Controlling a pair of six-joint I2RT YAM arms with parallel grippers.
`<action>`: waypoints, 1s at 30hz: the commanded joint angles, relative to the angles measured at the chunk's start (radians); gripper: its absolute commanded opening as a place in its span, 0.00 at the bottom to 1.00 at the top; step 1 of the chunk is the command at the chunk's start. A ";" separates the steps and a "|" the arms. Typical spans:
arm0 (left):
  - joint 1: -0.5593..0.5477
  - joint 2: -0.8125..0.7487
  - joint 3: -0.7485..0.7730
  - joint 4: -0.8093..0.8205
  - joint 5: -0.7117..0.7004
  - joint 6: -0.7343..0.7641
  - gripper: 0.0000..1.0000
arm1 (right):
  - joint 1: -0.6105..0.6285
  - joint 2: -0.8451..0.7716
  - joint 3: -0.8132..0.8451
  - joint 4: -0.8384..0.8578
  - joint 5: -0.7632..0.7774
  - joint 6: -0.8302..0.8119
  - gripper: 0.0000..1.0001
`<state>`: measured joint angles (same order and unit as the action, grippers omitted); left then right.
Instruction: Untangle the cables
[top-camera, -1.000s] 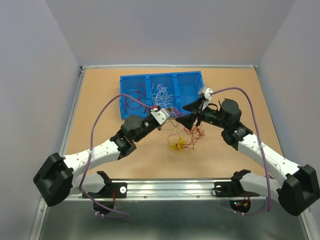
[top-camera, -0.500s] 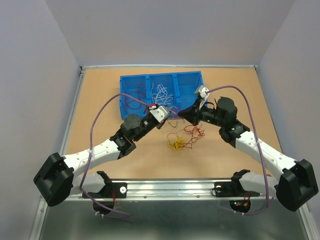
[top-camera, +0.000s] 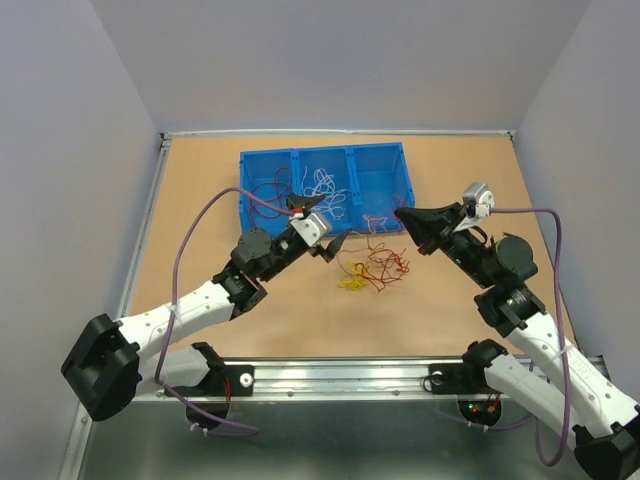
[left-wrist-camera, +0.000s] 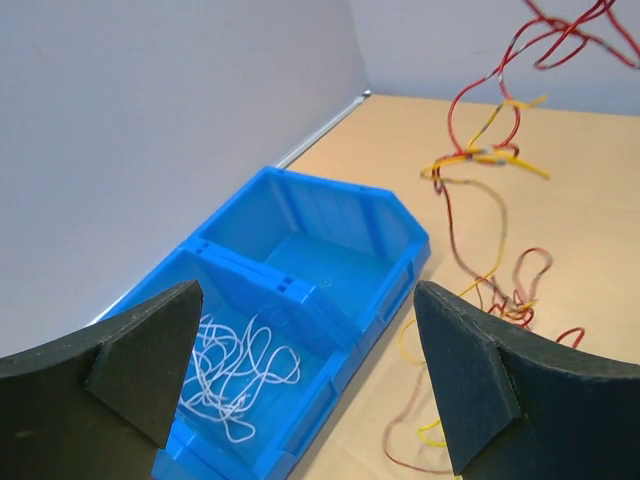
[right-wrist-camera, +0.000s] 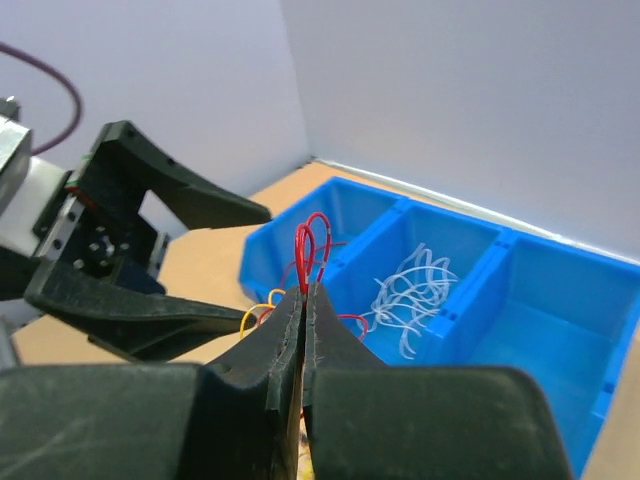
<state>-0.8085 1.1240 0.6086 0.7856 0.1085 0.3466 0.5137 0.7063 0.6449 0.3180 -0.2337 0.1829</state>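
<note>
High rear overview; two close wrist views; blue bin (top-camera: 381, 186) in all.

**Even, soft light; nearest parts blur**

Bright, diffuse light fills all three views, seemingly from overhead. In the top view the arms (top-camera: 190, 305) throw only faint, soft-edged shadows on the table (top-camera: 200, 190), without glare. The left wrist view is sharp on the blue bin (left-wrist-camera: 300, 215), while the cables (left-wrist-camera: 478, 158) dangling near the lens smear at the top edge. In the right wrist view the right gripper (right-wrist-camera: 303, 300) looms dark and soft in the foreground.
</note>
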 joint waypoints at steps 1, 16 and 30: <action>0.003 -0.056 -0.018 0.064 0.132 0.022 0.99 | 0.005 -0.024 -0.041 0.134 -0.125 0.059 0.00; 0.002 0.120 0.052 -0.074 0.430 0.157 0.99 | 0.005 -0.171 -0.097 0.225 0.043 0.101 0.01; 0.003 0.438 0.235 -0.077 0.576 -0.018 0.89 | 0.003 -0.258 -0.142 0.253 0.122 0.121 0.01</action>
<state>-0.8089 1.5837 0.8028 0.6746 0.5858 0.3843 0.5137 0.4458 0.5217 0.5068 -0.1329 0.2913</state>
